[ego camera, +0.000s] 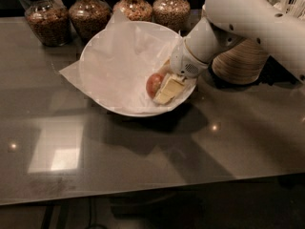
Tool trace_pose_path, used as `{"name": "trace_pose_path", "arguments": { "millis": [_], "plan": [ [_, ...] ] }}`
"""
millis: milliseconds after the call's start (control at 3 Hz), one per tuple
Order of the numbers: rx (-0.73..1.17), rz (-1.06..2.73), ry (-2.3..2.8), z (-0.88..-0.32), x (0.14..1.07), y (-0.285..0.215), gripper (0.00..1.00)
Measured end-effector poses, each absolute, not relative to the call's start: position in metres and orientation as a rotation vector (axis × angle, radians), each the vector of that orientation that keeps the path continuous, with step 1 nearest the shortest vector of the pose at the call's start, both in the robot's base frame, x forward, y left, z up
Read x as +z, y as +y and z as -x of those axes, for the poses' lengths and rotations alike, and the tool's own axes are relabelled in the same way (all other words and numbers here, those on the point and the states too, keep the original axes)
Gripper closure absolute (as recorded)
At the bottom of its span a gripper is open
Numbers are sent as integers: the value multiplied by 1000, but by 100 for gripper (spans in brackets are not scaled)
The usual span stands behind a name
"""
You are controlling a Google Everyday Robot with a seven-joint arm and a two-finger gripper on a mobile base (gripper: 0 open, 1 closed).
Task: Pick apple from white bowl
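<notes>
The white bowl (107,56), wide and lined with crinkled white paper, stands on the dark glossy table. The small red apple (153,83) lies inside it, near the right rim. My gripper (164,87) reaches down into the bowl from the right on the white arm (248,18). Its pale beige tip lies right against the apple's right side. Part of the apple is hidden behind the gripper.
Several glass jars of grains (88,13) stand in a row behind the bowl. A stack of beige paper bowls (240,61) sits to the right, under the arm. The table's front edge (143,194) runs along the bottom.
</notes>
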State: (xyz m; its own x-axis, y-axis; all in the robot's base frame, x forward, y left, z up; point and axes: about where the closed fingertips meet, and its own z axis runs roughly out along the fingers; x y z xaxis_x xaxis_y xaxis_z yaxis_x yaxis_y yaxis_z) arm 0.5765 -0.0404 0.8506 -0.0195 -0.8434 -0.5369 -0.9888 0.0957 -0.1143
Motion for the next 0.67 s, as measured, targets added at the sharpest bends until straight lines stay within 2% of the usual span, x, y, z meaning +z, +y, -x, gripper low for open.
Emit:
{"name": "trace_pose_path", "arguments": {
  "millis": [667],
  "plan": [
    [432,1790,1758,-574,887,-22,100]
  ]
}}
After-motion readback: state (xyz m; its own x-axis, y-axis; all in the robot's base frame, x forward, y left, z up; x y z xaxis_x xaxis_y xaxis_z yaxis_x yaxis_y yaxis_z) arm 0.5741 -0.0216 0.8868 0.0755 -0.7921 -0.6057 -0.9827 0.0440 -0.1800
